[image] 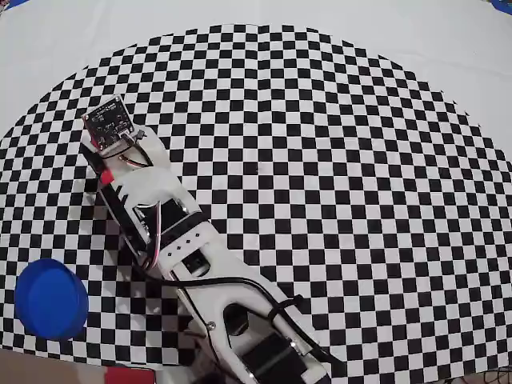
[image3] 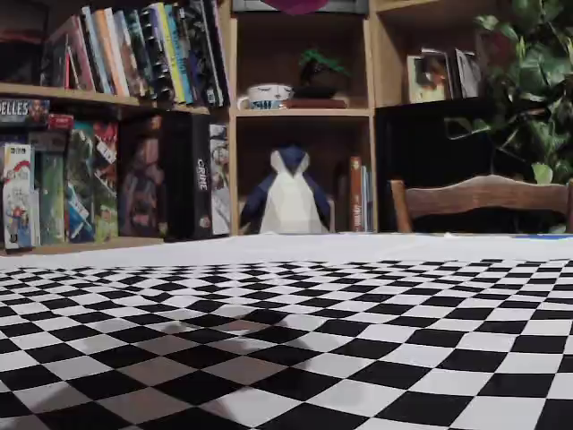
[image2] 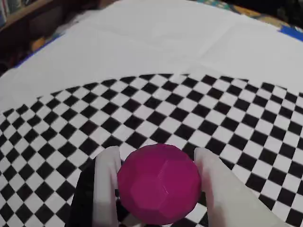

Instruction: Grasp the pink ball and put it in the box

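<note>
**Ball gripped, carry to box next**

White two-finger jaws (image2: 157, 189) clenched on the faceted magenta-pink ball (image2: 158, 184), over the checkered surface (image2: 156, 109). Round blue tub box (image: 50, 298) lies well apart from the ball; next move: swing there, release.

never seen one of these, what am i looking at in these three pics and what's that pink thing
It is a small robot arm on a table covered by a checkered cloth. The overhead view looks straight down on the arm; the blue round box sits near the lower left corner there. The wrist view comes from a camera riding on the arm, looking past its gripper. Its two white fingers sit on either side of the pink ball, close against it, so it looks gripped, and it is lifted clear of the table. The fixed view sits low at table level, facing bookshelves and a toy penguin; a sliver of the ball shows at the top edge there.
</note>
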Available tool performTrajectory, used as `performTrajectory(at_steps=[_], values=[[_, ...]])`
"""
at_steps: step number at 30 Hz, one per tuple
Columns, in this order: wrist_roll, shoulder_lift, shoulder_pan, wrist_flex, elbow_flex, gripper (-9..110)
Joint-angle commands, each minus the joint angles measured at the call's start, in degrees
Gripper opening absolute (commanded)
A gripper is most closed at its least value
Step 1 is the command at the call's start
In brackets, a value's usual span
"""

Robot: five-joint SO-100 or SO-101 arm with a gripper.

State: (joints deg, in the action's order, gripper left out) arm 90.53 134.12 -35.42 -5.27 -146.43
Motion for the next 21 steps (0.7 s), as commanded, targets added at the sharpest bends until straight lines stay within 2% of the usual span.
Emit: performTrajectory(at_steps=[1,21], values=[[-0.3,2.2,-2.6,0.2,0.3,0],[-0.3,1.9,-15.4,0.3,-0.4,0]])
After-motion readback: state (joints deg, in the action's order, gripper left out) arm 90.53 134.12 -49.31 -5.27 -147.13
